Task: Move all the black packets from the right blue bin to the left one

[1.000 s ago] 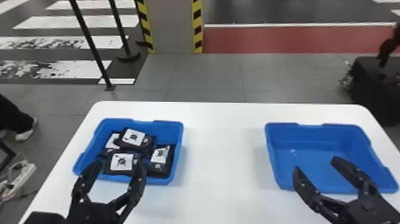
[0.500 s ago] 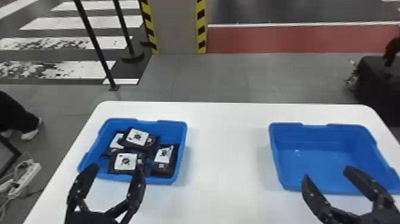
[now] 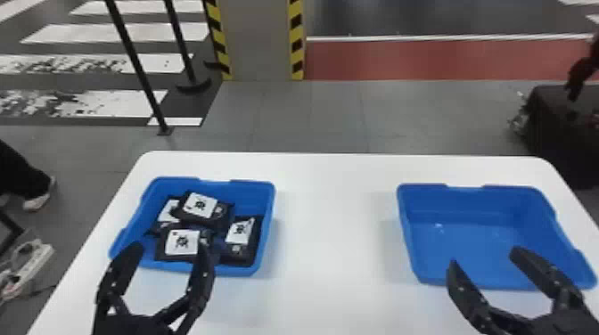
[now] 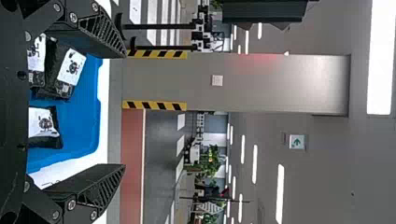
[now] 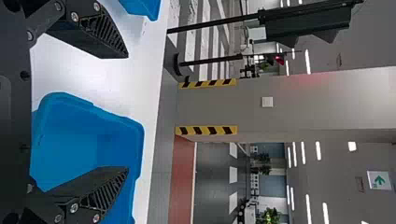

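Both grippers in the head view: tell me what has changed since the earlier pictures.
The left gripper has drawn back slightly toward the robot and a touch to its left. The right gripper has also eased back, and a little to the right. Nothing was taken hold of or let go: both stay open, the packets lie as before in the left bin, and the right bin hasn't moved.

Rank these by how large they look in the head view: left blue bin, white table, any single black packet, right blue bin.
White table
Right blue bin
Left blue bin
Single black packet
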{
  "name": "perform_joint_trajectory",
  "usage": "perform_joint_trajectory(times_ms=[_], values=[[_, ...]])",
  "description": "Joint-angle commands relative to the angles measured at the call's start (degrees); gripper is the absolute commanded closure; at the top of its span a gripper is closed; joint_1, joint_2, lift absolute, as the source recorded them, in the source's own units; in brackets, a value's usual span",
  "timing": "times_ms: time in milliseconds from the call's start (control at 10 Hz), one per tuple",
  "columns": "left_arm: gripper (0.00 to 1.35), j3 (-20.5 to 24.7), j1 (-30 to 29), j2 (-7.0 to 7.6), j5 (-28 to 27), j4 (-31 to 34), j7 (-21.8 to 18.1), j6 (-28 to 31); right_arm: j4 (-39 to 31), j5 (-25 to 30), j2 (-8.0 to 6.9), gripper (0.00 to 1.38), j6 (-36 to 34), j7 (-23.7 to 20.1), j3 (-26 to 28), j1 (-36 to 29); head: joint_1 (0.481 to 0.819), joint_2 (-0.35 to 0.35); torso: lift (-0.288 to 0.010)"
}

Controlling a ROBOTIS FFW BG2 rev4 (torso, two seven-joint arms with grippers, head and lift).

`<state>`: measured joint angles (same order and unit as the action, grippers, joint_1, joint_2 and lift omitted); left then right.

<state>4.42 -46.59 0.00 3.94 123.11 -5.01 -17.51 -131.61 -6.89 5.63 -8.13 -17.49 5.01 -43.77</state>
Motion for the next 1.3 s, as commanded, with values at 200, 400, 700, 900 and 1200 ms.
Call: perform_joint_trajectory(times_ms=[200,400,700,900,1200], values=[[0.20,-0.9,0.6,-0.15,0.5,0.0,0.0,0.2,0.1,0.6,-0.26,0.18,0.0,0.0,0.0,0.3,0.695,0.071,-0.110],[0.20,-1.0,0.6,-0.15,0.6,0.0,0.0,0.2,0.1,0.9,-0.26,0.18,0.0,0.0,0.0,0.3,0.695,0.069,-0.110],[0.20,-1.3,0.8,-0.15,0.7,0.0,0.0,0.1,0.1,0.9,-0.35,0.18,0.0,0.0,0.0,0.3,0.695,0.065,-0.110],[0.20,-1.2,0.8,-0.15,0.9,0.0,0.0,-0.1,-0.1,0.9,-0.44,0.18,0.0,0.0,0.0,0.3,0.695,0.064,-0.110],[0.20,-1.3,0.9,-0.15,0.9,-0.1,0.0,-0.1,-0.2,1.0,-0.44,0.18,0.0,0.3,0.0,0.3,0.695,0.065,-0.110]])
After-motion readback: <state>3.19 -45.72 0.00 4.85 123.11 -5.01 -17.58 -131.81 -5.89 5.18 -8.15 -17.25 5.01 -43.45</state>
